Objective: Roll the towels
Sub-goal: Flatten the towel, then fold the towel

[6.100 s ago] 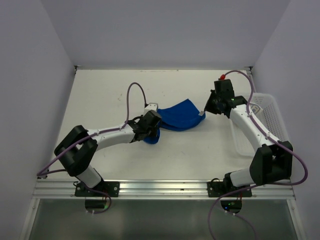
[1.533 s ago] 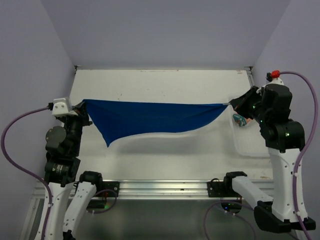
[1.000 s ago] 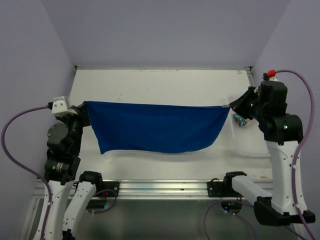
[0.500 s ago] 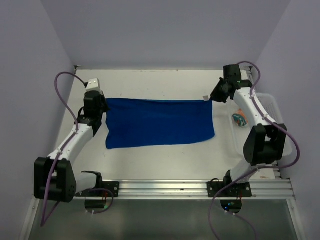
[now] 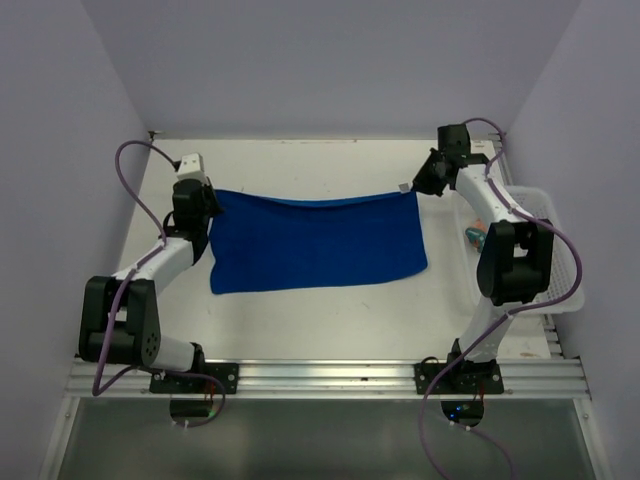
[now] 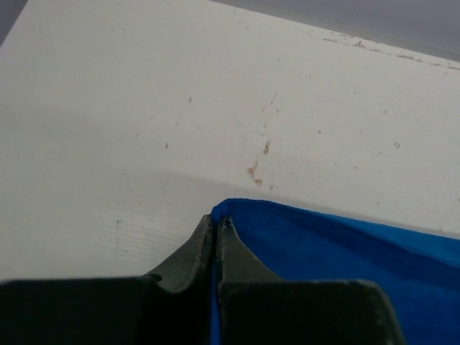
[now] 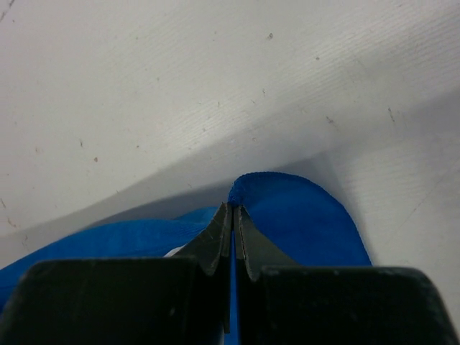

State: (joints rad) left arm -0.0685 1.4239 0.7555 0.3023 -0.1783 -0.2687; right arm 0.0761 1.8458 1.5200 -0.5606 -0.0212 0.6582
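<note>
No rolling has started yet, as far as I can tell. The blue towel point(image 5: 315, 240) is stretched out over the middle of the surface point(image 5: 330, 330), its far edge held up in the air. Its long axis runs left to right, with the short sides pointing near and far. The left claw point(image 6: 218, 221) is pinched tight on the far-left corner and the right claw point(image 7: 231, 208) on the far-right corner, so the far edge looks stretched between them. The patterned towel point(image 5: 476, 236) sits in the basket point(image 5: 558, 250) on the right, not unfolded. I'd say both rolls are left to do.
</note>
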